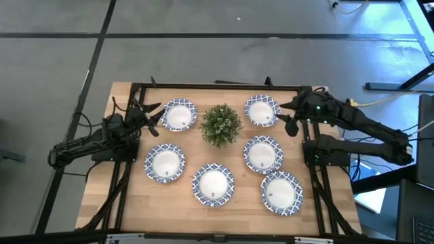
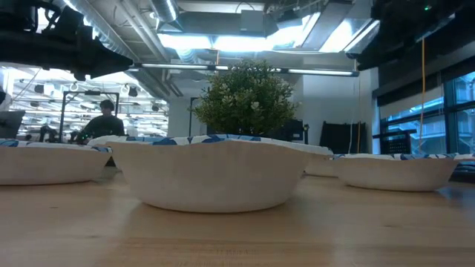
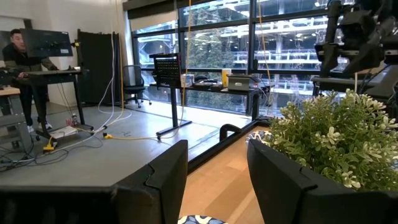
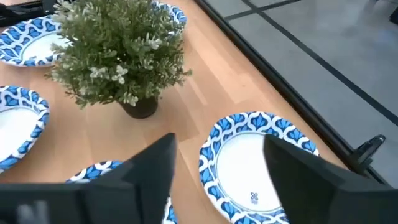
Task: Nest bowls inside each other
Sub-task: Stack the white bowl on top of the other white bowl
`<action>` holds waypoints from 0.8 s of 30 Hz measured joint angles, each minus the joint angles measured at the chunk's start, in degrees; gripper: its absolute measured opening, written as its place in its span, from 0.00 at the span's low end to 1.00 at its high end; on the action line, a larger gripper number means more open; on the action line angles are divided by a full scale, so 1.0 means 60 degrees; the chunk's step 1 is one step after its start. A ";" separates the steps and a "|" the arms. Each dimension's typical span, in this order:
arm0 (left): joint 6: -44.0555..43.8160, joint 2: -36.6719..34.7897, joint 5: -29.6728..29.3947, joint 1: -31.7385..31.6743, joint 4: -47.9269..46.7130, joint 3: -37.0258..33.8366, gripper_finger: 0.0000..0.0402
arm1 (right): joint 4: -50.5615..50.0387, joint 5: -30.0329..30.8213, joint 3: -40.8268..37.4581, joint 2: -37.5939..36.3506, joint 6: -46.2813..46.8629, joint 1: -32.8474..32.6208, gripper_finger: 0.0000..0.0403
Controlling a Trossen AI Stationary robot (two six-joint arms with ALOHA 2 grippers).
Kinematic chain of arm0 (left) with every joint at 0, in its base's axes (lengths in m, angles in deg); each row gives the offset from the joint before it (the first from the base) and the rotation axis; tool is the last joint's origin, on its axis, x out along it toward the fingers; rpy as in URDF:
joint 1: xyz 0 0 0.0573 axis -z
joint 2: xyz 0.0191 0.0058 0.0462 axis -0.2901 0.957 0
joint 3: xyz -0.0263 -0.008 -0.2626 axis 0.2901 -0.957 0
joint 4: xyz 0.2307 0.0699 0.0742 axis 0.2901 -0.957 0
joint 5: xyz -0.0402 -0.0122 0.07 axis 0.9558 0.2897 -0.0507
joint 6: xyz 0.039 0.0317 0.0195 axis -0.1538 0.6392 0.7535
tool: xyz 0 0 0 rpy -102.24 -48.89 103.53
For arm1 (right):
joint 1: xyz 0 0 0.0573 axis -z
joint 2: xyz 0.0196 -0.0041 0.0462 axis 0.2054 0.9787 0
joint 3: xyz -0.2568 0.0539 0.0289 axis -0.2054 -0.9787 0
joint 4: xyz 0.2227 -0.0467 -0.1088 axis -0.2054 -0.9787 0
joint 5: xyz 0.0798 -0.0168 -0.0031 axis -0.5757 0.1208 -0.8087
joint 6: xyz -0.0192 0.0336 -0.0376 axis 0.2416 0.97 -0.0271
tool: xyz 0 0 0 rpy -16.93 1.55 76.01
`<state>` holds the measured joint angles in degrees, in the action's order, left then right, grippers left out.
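Six round bowls, white inside with blue-and-white rims, rest on their bases on the wooden table around a small green potted plant (image 1: 222, 125). They sit far left (image 1: 179, 114), far right (image 1: 262, 110), mid left (image 1: 165, 163), mid right (image 1: 263, 154), near centre (image 1: 213, 184) and near right (image 1: 282, 192). My left gripper (image 1: 154, 115) hovers open just left of the far-left bowl, pointing toward the plant (image 3: 336, 134). My right gripper (image 1: 288, 118) hovers open beside the far-right bowl (image 4: 258, 162), which shows between its fingers (image 4: 221, 143).
A dark frame (image 1: 217, 86) runs along the table's far and side edges. The plant stands between the two far bowls. In the low view the near-centre bowl (image 2: 211, 174) fills the front. A person (image 2: 104, 119) stands in the room beyond the table.
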<state>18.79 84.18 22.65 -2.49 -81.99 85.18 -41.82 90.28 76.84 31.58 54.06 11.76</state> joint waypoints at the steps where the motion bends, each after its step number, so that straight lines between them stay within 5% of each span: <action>1: 0.0000 -0.0001 0.0000 0.0000 0.0000 -0.0001 0.40 | 0.0064 -0.0004 0.0000 0.0110 -0.0021 0.0000 0.66; 6: 0.0000 0.0002 0.0000 0.0000 0.0000 0.0000 0.40 | 0.0106 -0.0214 -0.0004 0.0633 -0.0149 -0.0007 0.73; 24: -0.0004 0.0001 0.0000 0.0000 0.0000 0.0000 0.40 | 0.0444 -0.0579 -0.0004 0.3116 0.0258 -0.0033 0.73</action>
<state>18.77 84.19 22.65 -2.49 -81.99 85.18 -39.16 86.80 76.82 50.28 55.61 11.57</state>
